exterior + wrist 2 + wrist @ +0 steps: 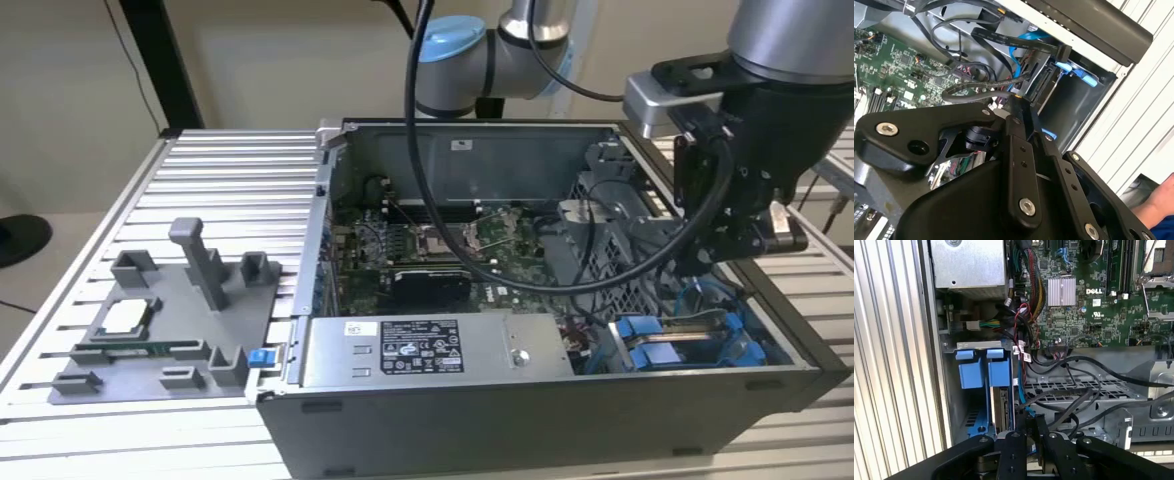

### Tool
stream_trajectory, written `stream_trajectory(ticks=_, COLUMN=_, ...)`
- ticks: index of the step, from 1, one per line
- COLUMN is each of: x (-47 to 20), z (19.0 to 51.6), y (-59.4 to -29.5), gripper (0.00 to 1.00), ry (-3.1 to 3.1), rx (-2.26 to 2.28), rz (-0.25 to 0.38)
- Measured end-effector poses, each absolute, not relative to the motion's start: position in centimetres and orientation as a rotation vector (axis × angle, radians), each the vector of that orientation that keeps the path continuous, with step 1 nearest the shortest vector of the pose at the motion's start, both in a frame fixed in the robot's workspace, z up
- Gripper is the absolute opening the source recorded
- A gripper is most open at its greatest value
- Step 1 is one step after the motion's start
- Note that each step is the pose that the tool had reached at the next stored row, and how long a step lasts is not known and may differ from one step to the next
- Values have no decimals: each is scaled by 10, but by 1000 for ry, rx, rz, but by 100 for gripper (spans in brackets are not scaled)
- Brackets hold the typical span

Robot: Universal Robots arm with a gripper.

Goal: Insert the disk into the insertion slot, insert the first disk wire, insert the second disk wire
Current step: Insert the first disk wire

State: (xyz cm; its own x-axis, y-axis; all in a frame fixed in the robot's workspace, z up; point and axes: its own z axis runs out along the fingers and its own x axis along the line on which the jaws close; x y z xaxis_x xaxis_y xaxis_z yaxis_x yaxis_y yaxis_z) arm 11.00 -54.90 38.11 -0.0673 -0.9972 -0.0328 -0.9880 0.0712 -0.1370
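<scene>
The disk (1002,410) stands on edge in its blue carrier (999,373) inside the insertion slot (970,426), at the case's corner on the exterior view's right (667,345). My gripper (1031,424) hovers just over the disk's end. Its fingers (1015,102) are pressed together on the connector end of a black braided disk wire (979,91). A blue wire (1019,390) and several black wires (1069,405) run together at the same spot. A flat black cable with its plug (1063,50) hangs loose above the bay.
The grey power-supply box (420,350) lies beside the drive bay. The motherboard (427,245) and a perforated metal cage (1079,390) sit close to the fingers. A grey parts fixture (174,320) lies on the slatted table. A person's hand (1154,202) shows outside the case.
</scene>
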Motion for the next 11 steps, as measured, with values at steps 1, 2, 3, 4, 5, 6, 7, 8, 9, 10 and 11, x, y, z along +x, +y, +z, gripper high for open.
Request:
stream_trajectory(ticks=1, x=111, z=381, y=-551, gripper=0, ry=2210, rx=-2061, rz=-117)
stream_trajectory(ticks=2, x=112, z=381, y=-554, gripper=0, ry=2211, rx=-2062, rz=-116)
stream_trajectory(ticks=3, x=112, z=381, y=-556, gripper=0, ry=2211, rx=-2062, rz=-115)
stream_trajectory(ticks=4, x=113, z=381, y=-560, gripper=0, ry=2212, rx=-2063, rz=-114)
stream_trajectory(ticks=5, x=113, z=381, y=-563, gripper=0, ry=2212, rx=-2063, rz=-113)
stream_trajectory(ticks=6, x=114, z=381, y=-567, gripper=0, ry=2213, rx=-2064, rz=-113)
stream_trajectory(ticks=7, x=114, z=381, y=-571, gripper=0, ry=2213, rx=-2064, rz=-112)
stream_trajectory(ticks=8, x=114, z=381, y=-575, gripper=0, ry=2213, rx=-2064, rz=-111)
stream_trajectory(ticks=9, x=115, z=381, y=-579, gripper=0, ry=2214, rx=-2065, rz=-111)
stream_trajectory(ticks=10, x=115, z=381, y=-583, gripper=0, ry=2214, rx=-2065, rz=-110)
stream_trajectory(ticks=11, x=115, z=381, y=-587, gripper=0, ry=2215, rx=-2066, rz=-109)
